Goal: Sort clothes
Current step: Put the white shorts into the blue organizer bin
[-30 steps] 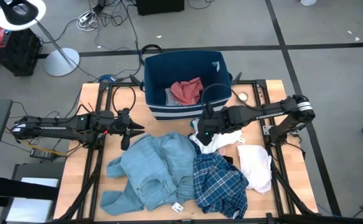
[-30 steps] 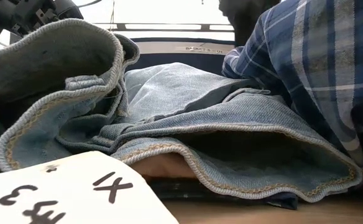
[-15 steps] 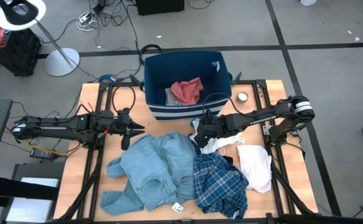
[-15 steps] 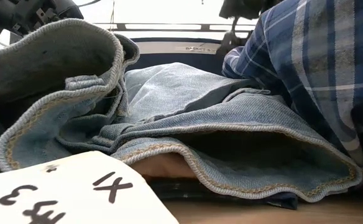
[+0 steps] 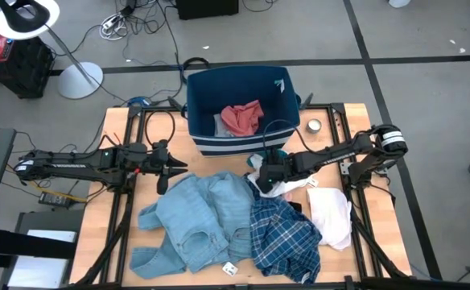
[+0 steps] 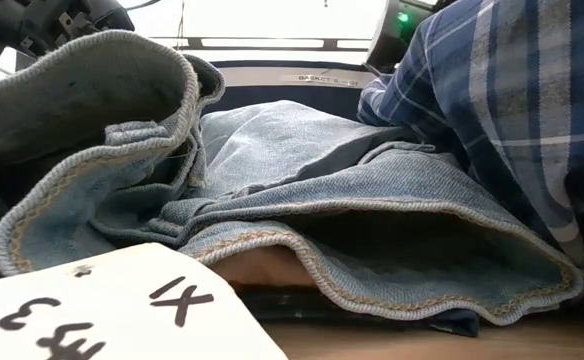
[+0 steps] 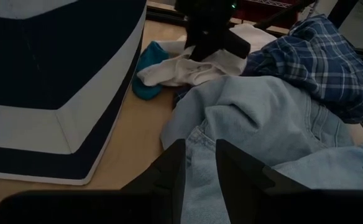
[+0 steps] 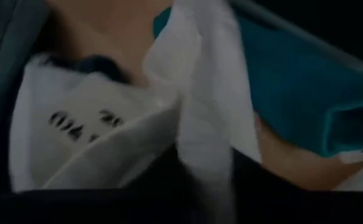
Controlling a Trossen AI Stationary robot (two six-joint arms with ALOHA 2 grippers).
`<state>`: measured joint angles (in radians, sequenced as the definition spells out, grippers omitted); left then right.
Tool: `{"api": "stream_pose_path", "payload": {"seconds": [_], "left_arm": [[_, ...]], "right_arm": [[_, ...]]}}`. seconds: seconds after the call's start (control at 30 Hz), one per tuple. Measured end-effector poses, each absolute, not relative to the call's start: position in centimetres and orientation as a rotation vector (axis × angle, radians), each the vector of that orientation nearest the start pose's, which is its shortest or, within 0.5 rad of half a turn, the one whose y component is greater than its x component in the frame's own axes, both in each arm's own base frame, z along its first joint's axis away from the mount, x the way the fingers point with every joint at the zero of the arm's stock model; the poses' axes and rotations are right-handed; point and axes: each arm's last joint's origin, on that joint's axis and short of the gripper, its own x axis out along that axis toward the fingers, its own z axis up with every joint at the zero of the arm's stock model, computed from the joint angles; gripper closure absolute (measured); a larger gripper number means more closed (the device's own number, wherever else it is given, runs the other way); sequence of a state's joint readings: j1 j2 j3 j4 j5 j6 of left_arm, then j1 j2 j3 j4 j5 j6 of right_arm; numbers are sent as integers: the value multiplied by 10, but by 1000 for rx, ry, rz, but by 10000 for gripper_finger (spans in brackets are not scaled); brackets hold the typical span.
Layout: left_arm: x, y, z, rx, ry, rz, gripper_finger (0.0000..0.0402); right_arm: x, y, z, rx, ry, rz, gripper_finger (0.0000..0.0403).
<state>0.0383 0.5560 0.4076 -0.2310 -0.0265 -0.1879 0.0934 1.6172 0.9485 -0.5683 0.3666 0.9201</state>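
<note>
High view evenly lit, sharp. Low view backlit by bright window glare. Right wrist view dim, blurred; left wrist view dim.

High view hangs overhead, straight down on the whole counter (image 5: 118, 125). Low view sits at counter height, jammed against the denim pieces (image 6: 302, 200), facing the bin (image 6: 282, 85). Left wrist view looks across the counter at the bin, denim, plaid shirt (image 7: 321, 56). Right wrist view is pressed onto the white item (image 8: 200, 81); left wrist shares it.
</note>
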Motion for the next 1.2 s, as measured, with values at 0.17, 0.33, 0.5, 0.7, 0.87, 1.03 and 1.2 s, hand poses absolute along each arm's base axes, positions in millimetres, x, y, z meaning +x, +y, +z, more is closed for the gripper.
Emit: {"api": "stream_pose_path", "payload": {"seconds": [0.17, 0.33, 0.5, 0.7, 0.87, 1.03, 1.2], "left_arm": [[137, 6, 230, -188, 372, 99, 307], [137, 6, 230, -188, 372, 100, 307], [137, 6, 230, -188, 370, 99, 307], [137, 6, 230, -188, 370, 99, 307], [137, 6, 230, -188, 371, 99, 307], [137, 6, 230, -188, 371, 99, 307], [137, 6, 230, -188, 370, 99, 307]], "right_arm": [[289, 27, 182, 520, 1001, -707, 390], [289, 35, 216, 508, 948, -681, 397], [286, 40, 265, 465, 852, -673, 399], [285, 40, 321, 391, 738, -631, 401], [285, 38, 358, 330, 661, -600, 401], [285, 32, 391, 286, 575, -587, 402], [283, 16, 418, 252, 510, -597, 402]]}}
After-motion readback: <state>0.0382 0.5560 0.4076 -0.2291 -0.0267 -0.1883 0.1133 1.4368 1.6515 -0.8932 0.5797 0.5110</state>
